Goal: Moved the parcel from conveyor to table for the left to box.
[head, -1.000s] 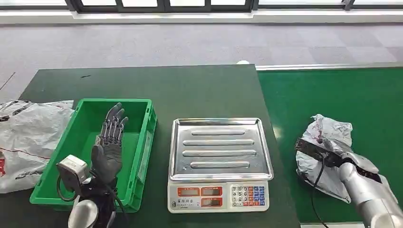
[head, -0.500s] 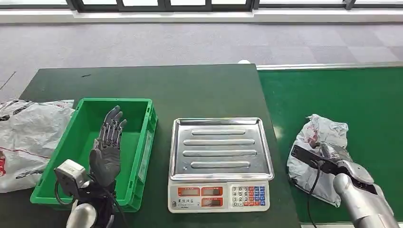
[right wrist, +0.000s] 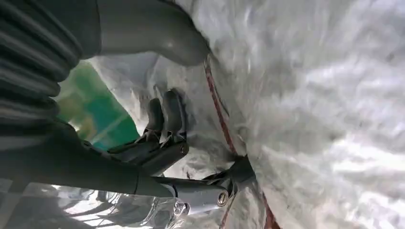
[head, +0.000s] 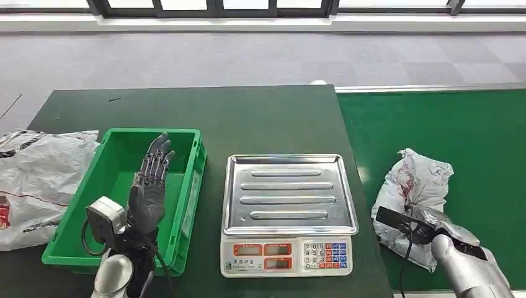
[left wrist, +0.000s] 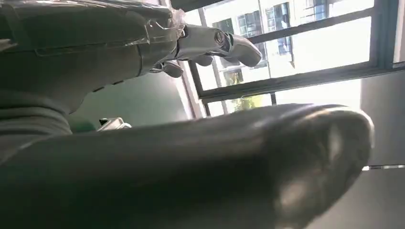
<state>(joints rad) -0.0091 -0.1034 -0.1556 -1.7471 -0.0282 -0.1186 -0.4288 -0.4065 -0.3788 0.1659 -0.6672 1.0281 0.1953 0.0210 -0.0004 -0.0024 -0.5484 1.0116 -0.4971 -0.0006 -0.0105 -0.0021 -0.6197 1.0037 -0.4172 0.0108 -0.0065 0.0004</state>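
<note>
1. Since the frame of 1 s ago, the parcel (head: pixel 414 197) has been drawn a little toward the table edge, and the right hand (head: pixel 428 225) has come back and down with it (a small shift only, but a steady one).
2. The parcel, a crumpled grey-white plastic mailer with red print, is seen lying on the green conveyor (head: pixel 446 124), just beside the dark green table (head: pixel 248 118) and not yet on it.
3. It is only touched by the right hand, which is opening: in the right wrist view the fingers (right wrist: pixel 167 119) are pressed into the film and the thumb is laid against it.
4. A slip is judged the main risk, since loose film is what must be gathered, and it could slide out or tear as the load is lifted.
5. A hanging fold could be caught on the scale (head: pixel 286 211), which stands between the conveyor and the free table surface.
6. The left hand (head: pixel 151 186) is held with fingers straight and apart, holding nothing, above the green bin (head: pixel 73 242); a late handover could be caused if the parcel is set out of its reach.
7. Another grey mailer (head: pixel 37 180) lies beside the bin and could be mistaken for the target.
</note>
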